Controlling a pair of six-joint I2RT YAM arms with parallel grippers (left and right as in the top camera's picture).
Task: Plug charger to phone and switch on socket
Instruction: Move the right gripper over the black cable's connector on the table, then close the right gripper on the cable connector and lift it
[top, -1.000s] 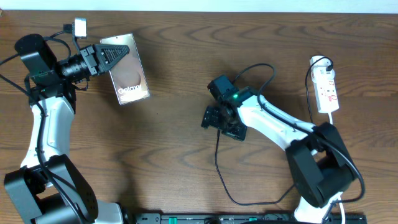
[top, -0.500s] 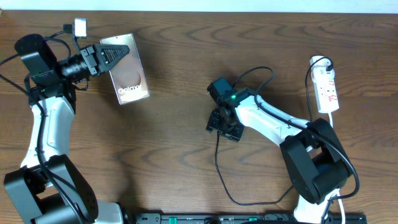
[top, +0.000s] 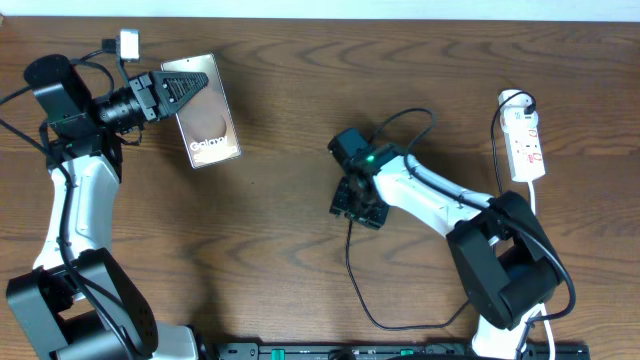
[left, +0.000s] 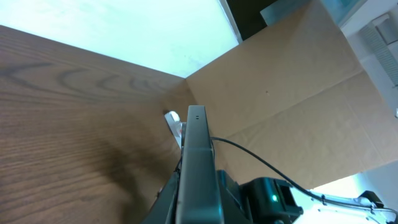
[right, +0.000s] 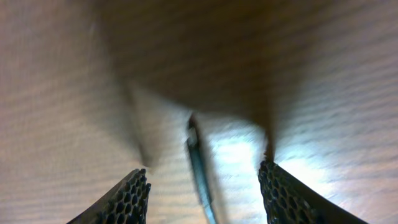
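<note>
The bronze-brown phone with white "Galaxy" lettering is at the far left, gripped at its left edge by my left gripper. In the left wrist view the phone shows edge-on between the jaws. The thin black charger cable loops across the table's middle. My right gripper hovers low over its end. In the right wrist view the narrow plug tip lies on the wood between the open fingers, untouched. The white power strip with red marks lies at the far right.
The strip's white lead runs down beside the right arm's base. A brown cardboard wall stands behind the table in the left wrist view. A dark rail lines the front edge.
My right gripper has lowered slightly and partly closed over the cable's end. The left arm and phone have not moved.
</note>
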